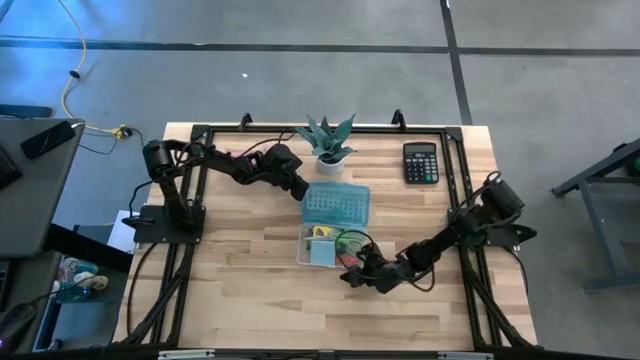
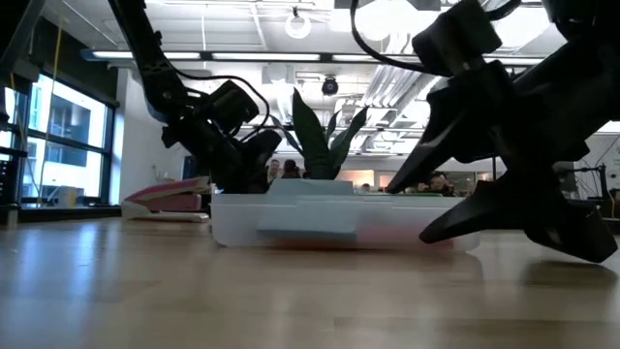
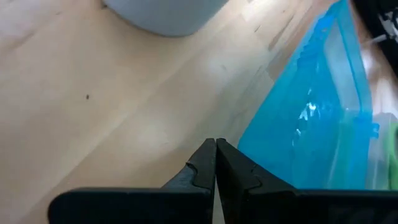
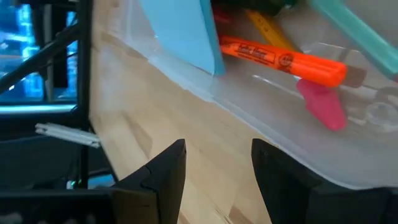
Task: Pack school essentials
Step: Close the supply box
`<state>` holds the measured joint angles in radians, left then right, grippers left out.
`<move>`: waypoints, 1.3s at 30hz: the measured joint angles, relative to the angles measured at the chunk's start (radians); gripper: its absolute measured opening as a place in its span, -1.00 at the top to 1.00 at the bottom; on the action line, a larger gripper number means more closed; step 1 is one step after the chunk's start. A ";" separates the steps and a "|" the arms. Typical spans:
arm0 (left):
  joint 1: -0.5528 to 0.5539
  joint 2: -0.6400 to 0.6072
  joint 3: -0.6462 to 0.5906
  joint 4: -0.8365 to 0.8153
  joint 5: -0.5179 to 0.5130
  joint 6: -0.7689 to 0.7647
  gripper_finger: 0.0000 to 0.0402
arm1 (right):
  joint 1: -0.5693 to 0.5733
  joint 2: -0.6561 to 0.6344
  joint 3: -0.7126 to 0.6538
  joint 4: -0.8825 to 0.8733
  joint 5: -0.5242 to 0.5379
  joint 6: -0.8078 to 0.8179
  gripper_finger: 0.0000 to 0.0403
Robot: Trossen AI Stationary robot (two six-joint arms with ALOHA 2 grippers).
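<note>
Nearest me, my right gripper hung released, fingers spread, just beside the near corner of the clear plastic box at the table's middle. Inside it an orange marker lay flat, its long axis along the box wall, beside a small pink eraser and a light-blue square notepad. Farther off, my left gripper was clenched empty beside the translucent blue lid.
</note>
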<state>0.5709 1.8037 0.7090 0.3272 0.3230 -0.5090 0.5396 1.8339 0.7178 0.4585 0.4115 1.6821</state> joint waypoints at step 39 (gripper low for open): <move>-0.178 -0.255 0.000 -0.205 0.267 0.416 1.00 | -0.020 -0.006 0.075 -0.115 0.060 0.043 0.32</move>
<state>0.3930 1.5490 0.7086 0.1221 0.5899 -0.0925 0.5194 1.8278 0.7929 0.3436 0.4720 1.7246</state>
